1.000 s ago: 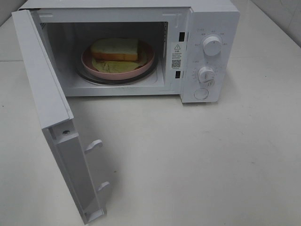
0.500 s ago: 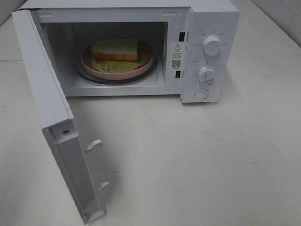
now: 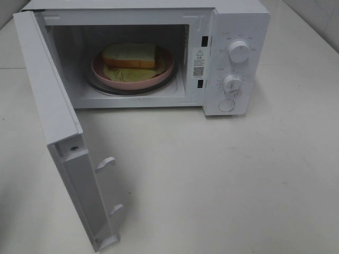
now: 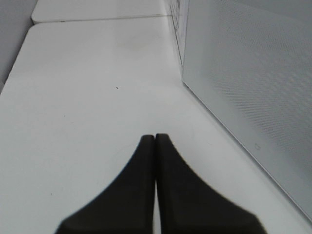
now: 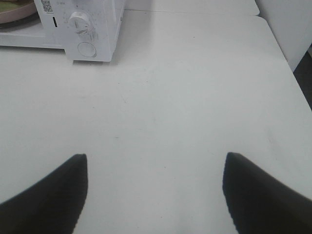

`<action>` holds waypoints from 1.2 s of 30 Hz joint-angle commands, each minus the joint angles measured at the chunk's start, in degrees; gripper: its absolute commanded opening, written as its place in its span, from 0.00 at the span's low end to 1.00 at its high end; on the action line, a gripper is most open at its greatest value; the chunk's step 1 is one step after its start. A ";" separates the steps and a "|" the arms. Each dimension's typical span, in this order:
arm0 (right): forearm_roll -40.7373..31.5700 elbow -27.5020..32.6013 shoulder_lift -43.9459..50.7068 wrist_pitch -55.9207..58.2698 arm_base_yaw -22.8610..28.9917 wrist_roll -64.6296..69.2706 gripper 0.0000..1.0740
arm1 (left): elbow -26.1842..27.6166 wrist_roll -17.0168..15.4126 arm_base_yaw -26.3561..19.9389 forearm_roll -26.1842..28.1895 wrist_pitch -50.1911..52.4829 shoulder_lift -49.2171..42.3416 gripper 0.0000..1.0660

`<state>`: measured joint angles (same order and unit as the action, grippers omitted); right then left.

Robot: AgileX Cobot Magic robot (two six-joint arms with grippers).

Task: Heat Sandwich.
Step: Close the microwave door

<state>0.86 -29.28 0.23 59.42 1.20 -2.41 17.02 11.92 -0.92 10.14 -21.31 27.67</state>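
Sandwich (image 3: 130,54) lies flat on the pink plate (image 3: 159,79) inside the microwave (image 3: 238,16), long axis across the cavity mouth. The door (image 3: 47,90) stands swung wide on the left, so loading looks done and shutting the door reads as the step in hand. Left fingers (image 4: 146,165) are pressed together on nothing, low over the counter (image 3: 238,185) with the door's outer face just beside them, so this is the nearer arm for the push; right fingers (image 5: 253,190) are spread wide, empty, well apart from the dial panel (image 3: 233,63).
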 commanded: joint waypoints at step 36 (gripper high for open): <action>-0.06 0.23 1.60 -0.69 -0.34 0.46 0.69 | -4.24 -24.41 0.00 -33.29 70.07 50.31 0.00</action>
<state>0.80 -29.28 0.23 59.42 1.20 -2.41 11.63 -11.00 -0.92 -21.20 46.12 77.06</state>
